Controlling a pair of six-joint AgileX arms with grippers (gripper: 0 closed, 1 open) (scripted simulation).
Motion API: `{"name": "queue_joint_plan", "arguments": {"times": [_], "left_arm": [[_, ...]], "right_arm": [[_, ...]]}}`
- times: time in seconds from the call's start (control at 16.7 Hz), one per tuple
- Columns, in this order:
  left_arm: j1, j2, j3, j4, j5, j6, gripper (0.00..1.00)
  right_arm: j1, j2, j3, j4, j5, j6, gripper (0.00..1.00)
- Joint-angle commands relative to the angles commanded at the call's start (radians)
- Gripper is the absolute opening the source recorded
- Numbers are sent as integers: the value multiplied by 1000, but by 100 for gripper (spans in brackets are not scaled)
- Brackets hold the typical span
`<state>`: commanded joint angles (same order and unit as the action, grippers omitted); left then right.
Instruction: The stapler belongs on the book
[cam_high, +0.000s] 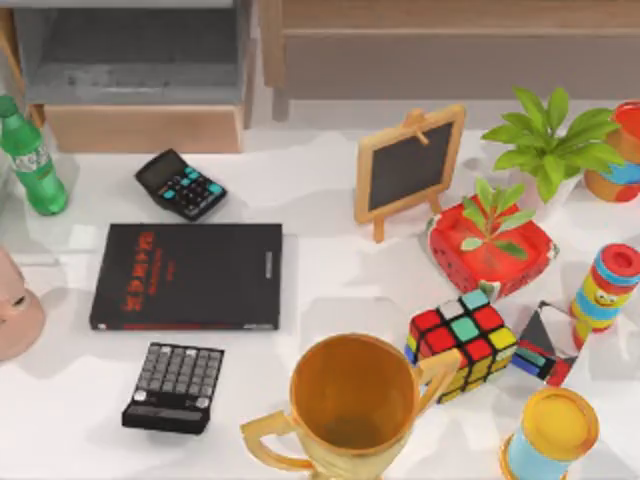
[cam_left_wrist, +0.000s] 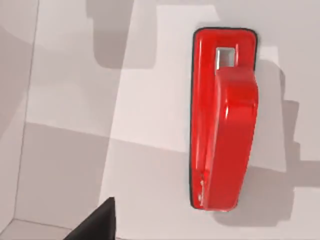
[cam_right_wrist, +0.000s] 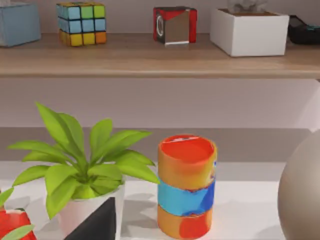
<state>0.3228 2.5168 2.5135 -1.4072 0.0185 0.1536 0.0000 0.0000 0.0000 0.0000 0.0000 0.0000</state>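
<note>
White table: stapler (cam_left_wrist: 223, 120) lies flat under the left gripper (cam_left_wrist: 92, 227), ungrasped, finger spread untellable, lined up for pickup; book (cam_high: 188, 276) lies bare at table's left, awaiting it.

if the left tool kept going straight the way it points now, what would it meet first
Probably the red stapler on the white tabletop. The left wrist view looks down on it, with the red stapler lying in that line, though depth is hard to judge.
</note>
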Motion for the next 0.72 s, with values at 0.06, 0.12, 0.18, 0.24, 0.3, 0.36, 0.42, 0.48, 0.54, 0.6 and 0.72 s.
{"name": "queue_joint_plan", "arguments": {"times": [0.06, 0.12, 0.18, 0.24, 0.3, 0.36, 0.42, 0.48, 0.54, 0.6, 0.72], "left_arm": [[2, 46, 50, -25, 1, 4, 100], [3, 85, 93, -46, 2, 7, 100], [3, 117, 129, -62, 2, 10, 100], [1, 140, 156, -74, 3, 12, 100], [0, 151, 170, -79, 4, 14, 100], [-1, 156, 176, -82, 4, 14, 100], [-1, 156, 176, -82, 4, 14, 100], [-1, 156, 176, -82, 4, 14, 100], [-1, 156, 176, -82, 4, 14, 100], [-1, 156, 176, -82, 4, 14, 100], [-2, 156, 172, -79, 4, 14, 100]], "right_arm": [[0, 0, 0, 0, 0, 0, 100], [0, 0, 0, 0, 0, 0, 100], [0, 0, 0, 0, 0, 0, 100], [0, 0, 0, 0, 0, 0, 100], [0, 0, 0, 0, 0, 0, 100], [0, 0, 0, 0, 0, 0, 100], [0, 0, 0, 0, 0, 0, 100], [0, 0, 0, 0, 0, 0, 100], [0, 0, 0, 0, 0, 0, 100], [0, 0, 0, 0, 0, 0, 100], [0, 0, 0, 0, 0, 0, 100]]}}
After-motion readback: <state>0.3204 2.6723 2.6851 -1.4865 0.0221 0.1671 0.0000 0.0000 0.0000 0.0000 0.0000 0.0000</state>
